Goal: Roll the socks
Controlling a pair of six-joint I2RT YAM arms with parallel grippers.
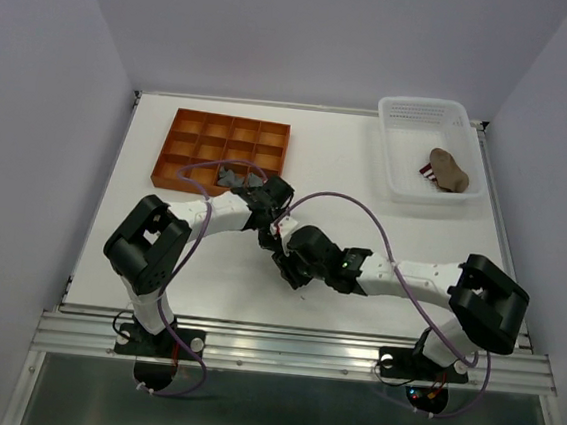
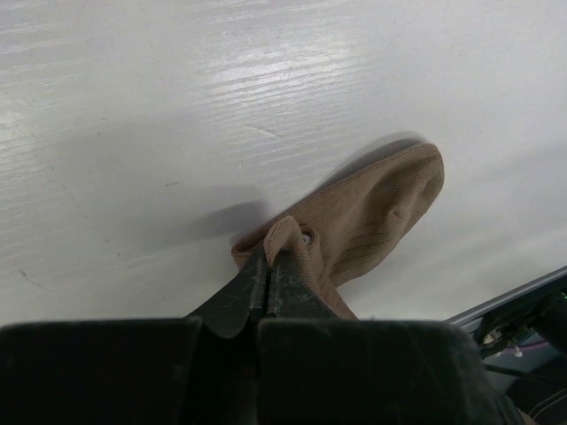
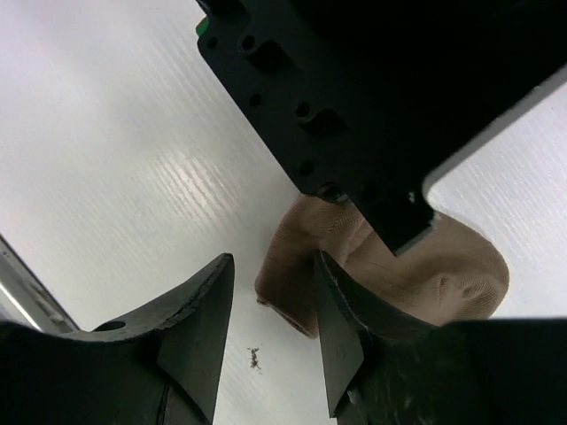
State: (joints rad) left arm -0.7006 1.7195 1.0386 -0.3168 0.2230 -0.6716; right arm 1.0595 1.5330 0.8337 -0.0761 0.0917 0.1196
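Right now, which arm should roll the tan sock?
Probably the right: the right tool is open at the tan sock, free to roll. The left tool is shut on its cuff, holding it.

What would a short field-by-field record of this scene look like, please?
left gripper: shut on an edge of the tan sock, which lies on the table
right gripper: open, fingers beside that sock, not gripping it
basket: holds a tan sock and a red-white striped one
orange tray: grey sock in its near row
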